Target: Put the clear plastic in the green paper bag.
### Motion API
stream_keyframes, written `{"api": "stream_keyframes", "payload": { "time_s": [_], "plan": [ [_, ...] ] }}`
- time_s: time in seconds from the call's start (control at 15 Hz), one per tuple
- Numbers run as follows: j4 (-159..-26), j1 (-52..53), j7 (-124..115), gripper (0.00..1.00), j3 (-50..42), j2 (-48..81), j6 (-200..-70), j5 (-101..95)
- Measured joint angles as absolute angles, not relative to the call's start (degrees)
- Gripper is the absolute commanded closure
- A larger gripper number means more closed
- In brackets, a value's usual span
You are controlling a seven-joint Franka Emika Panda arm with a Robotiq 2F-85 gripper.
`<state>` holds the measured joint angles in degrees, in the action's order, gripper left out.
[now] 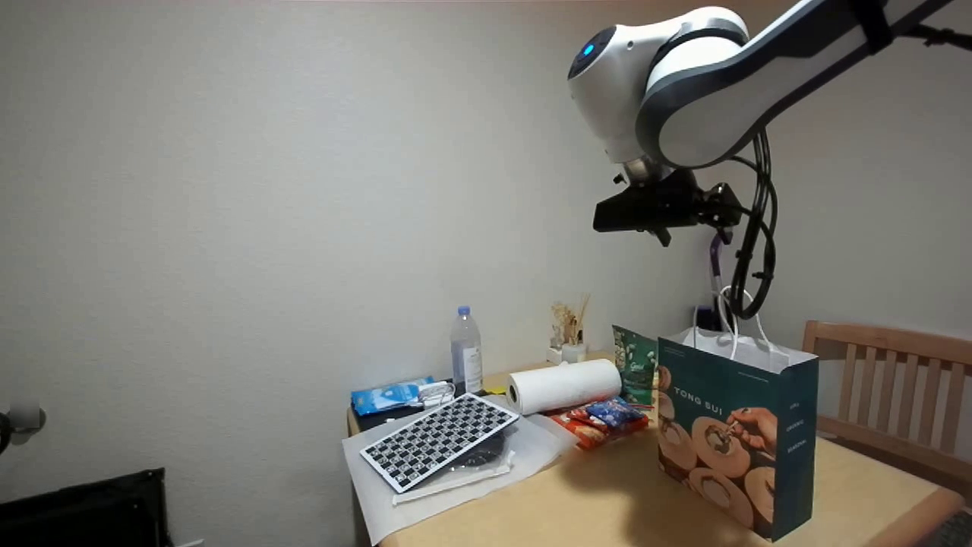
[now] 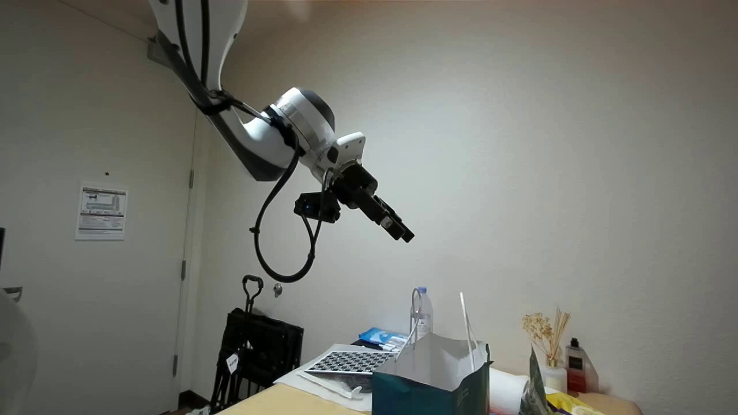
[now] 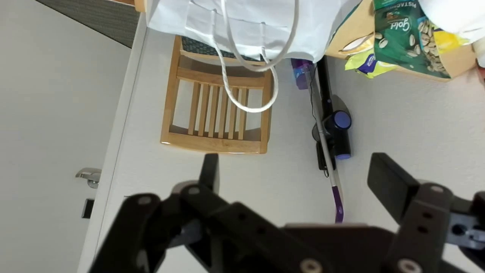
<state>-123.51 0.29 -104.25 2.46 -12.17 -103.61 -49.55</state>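
Observation:
The green paper bag (image 1: pixel 721 433) stands upright on the table, open at the top, with white loop handles; it also shows in an exterior view (image 2: pixel 426 397). Its white inside and handles show in the wrist view (image 3: pixel 250 19). The clear plastic (image 1: pixel 482 452), a dark see-through piece, seems to lie under the raised edge of the checkered tray and is partly hidden; it is out of view in the wrist view. My gripper (image 3: pixel 297 170) is open and empty; it also shows in both exterior views (image 1: pixel 695 237) (image 2: pixel 403 235), high above the table, apart from bag and plastic.
The checkered tray (image 1: pixel 440 441) lies tilted on white paper. A bottle (image 1: pixel 466 349), a paper roll (image 1: pixel 566 386), snack packets (image 1: pixel 600 422) and a green snack pouch (image 1: pixel 634 361) stand or lie near the bag. A chair (image 3: pixel 216 108) and a vacuum (image 3: pixel 337 129) are beyond the table.

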Motion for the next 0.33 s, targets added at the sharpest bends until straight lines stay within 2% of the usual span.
{"api": "stream_keyframes", "payload": {
  "time_s": [0.33],
  "plan": [
    [-123.9,0.3,-104.3,0.00,2.4,-12.2,-103.6,-49.7]
  ]
}}
